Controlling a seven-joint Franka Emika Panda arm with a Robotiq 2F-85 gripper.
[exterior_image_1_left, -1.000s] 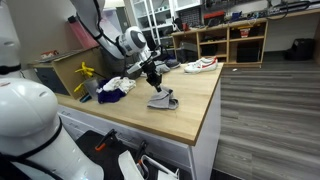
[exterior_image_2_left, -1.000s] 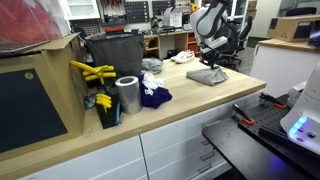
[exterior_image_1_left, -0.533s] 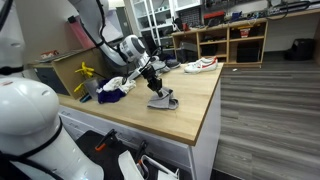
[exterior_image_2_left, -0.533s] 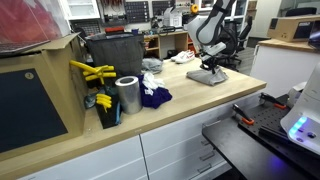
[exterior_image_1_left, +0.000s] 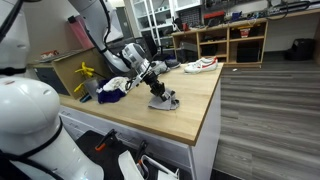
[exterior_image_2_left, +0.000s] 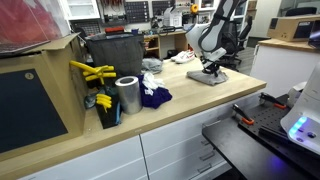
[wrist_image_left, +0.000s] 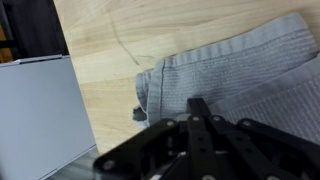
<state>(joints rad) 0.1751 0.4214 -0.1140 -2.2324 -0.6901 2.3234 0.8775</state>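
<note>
A grey ribbed cloth (exterior_image_1_left: 166, 102) lies on the wooden table (exterior_image_1_left: 195, 105), near its front right part; it also shows in the other exterior view (exterior_image_2_left: 205, 77) and covers the right part of the wrist view (wrist_image_left: 245, 75). My gripper (exterior_image_1_left: 157, 92) is low over it, also seen from the other exterior view (exterior_image_2_left: 210, 68). In the wrist view the fingers (wrist_image_left: 200, 108) are together, and their tip is on or just above the cloth near its folded edge. Nothing is seen between the fingers.
A pile of dark blue and white cloths (exterior_image_2_left: 152, 95) lies mid-table beside a metal cylinder (exterior_image_2_left: 127, 95), yellow tools (exterior_image_2_left: 92, 72) and a black bin (exterior_image_2_left: 112, 55). A white sneaker (exterior_image_1_left: 200, 65) sits at the far end.
The gripper has come down from above the grey cloth to the cloth's surface. The cloth has stayed in place on the table.
</note>
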